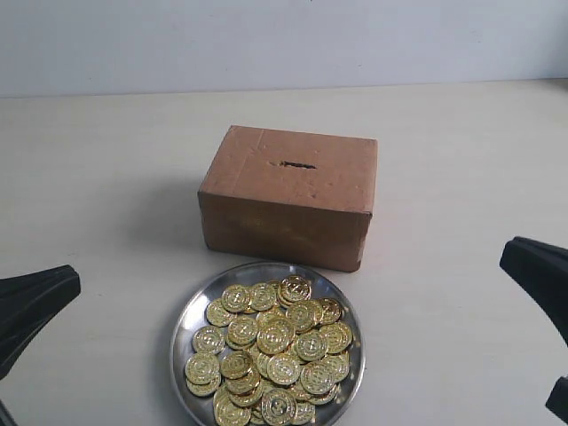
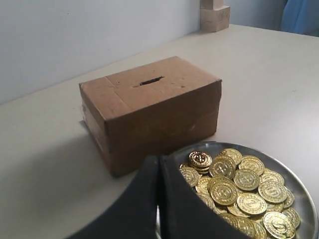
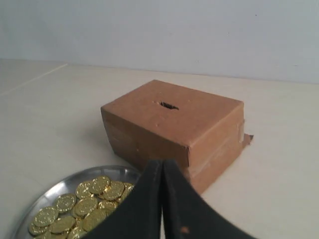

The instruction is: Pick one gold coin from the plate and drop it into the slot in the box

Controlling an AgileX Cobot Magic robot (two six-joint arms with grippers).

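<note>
A brown cardboard box [image 1: 288, 195] stands at the table's middle, its dark slot [image 1: 298, 164] cut in the top face. In front of it a round silver plate [image 1: 192, 311] holds a heap of several gold coins [image 1: 271, 351]. My left gripper [image 1: 53, 288] is raised at the left edge, shut and empty, well clear of the plate. My right gripper [image 1: 524, 257] sits at the right edge, also shut and empty. In the left wrist view the shut gripper [image 2: 159, 162] stands before the box [image 2: 149, 107], slot [image 2: 149, 81] and coins [image 2: 244, 186]. The right wrist view shows the shut gripper [image 3: 162, 167], box [image 3: 174, 127] and slot [image 3: 169, 105].
The table [image 1: 461, 177] is a pale cream surface running back to a light wall. A small stack of tan blocks [image 2: 215, 15] stands at the far table edge in the left wrist view, and something blue [image 2: 301, 17] shows beside it.
</note>
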